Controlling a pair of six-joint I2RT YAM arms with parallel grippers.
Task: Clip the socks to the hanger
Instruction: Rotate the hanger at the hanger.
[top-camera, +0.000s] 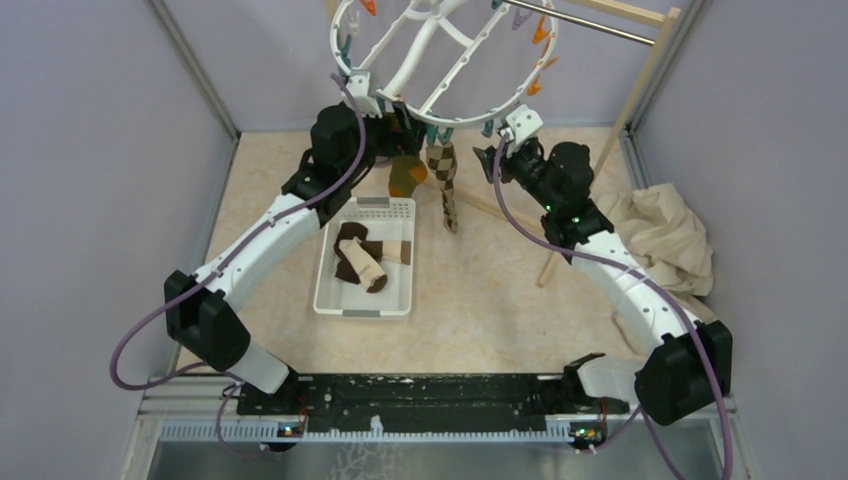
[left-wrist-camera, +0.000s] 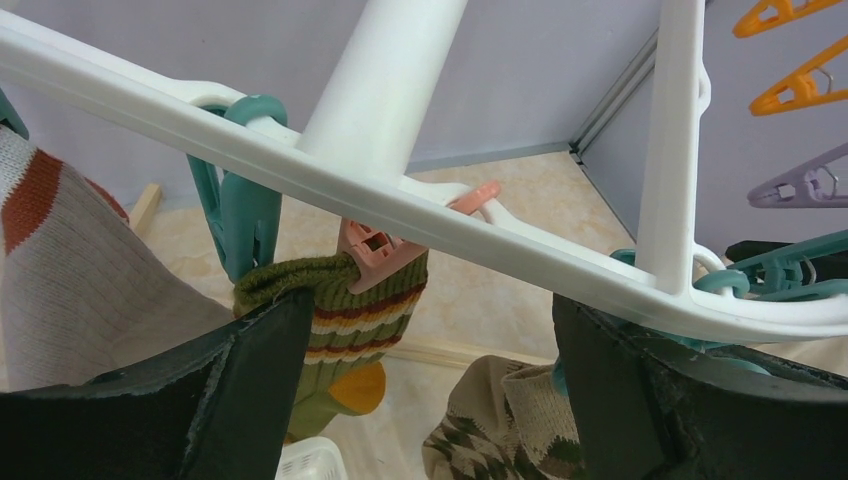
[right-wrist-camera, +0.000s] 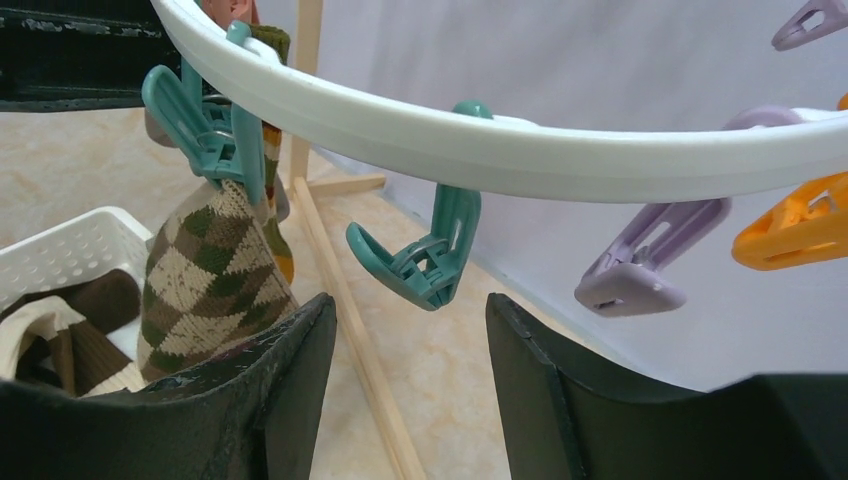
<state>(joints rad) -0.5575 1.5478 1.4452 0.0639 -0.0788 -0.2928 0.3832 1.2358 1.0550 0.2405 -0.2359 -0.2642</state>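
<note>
Only the left wrist view shows a pink peg (left-wrist-camera: 375, 250) biting the cuff of the striped sock (left-wrist-camera: 345, 320). The right wrist view shows a teal peg (right-wrist-camera: 420, 260) hanging free beside the argyle sock (right-wrist-camera: 215, 270). From above, both arms stretch from the bench's near edge toward the middle of the far edge, wrists raised under the tilted hanger (top-camera: 440, 60). The left fingers (left-wrist-camera: 250, 380) are spread wide and grip nothing; the right fingers (right-wrist-camera: 290, 380) are likewise apart. The clipped socks hang with their long axes vertical, toes down. More socks (top-camera: 362, 258) lie in a white basket (top-camera: 330, 290) mid-bench.
</note>
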